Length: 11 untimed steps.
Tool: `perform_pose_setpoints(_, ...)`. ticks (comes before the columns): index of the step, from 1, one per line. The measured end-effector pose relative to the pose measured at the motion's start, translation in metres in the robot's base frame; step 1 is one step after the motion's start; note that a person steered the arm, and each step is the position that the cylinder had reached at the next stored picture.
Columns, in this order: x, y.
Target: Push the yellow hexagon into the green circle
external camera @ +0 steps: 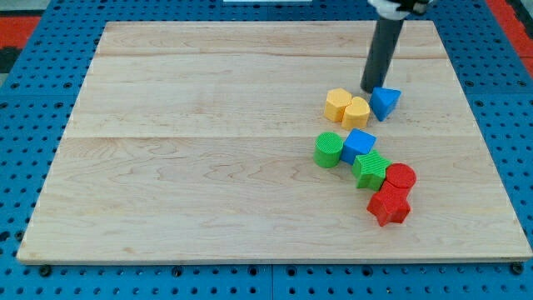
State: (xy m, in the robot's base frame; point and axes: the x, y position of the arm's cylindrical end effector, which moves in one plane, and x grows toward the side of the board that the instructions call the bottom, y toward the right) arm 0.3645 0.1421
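Note:
The yellow hexagon (337, 104) lies right of the board's middle, touching a yellow heart-shaped block (357, 112) on its right. The green circle (328, 150) stands below the hexagon, a short gap apart. My tip (369, 89) is at the lower end of the dark rod, just above and right of the two yellow blocks and against the upper left of a blue triangle (385, 102).
A blue cube (359, 143) touches the green circle's right side. Below it sit a green star-like block (371, 170), a red circle (400, 177) and a red star (389, 205). The wooden board (208, 167) lies on a blue perforated table.

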Motion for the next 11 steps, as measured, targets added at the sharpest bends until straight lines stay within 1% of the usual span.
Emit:
perform_pose_setpoints(1, 0.036, -0.032)
perform_pose_setpoints(2, 0.046, -0.054)
perform_pose_setpoints(3, 0.023, -0.056)
perform_pose_setpoints(4, -0.017, -0.089)
perform_pose_setpoints(5, -0.021, -0.128)
perform_pose_setpoints(6, 0.018, -0.141)
perform_pose_setpoints(7, 0.042, -0.119)
perform_pose_setpoints(8, -0.012, -0.126)
perform_pose_setpoints(9, 0.017, -0.086)
perform_pose_setpoints(10, 0.086, -0.078)
perform_pose_setpoints(11, 0.116, -0.064)
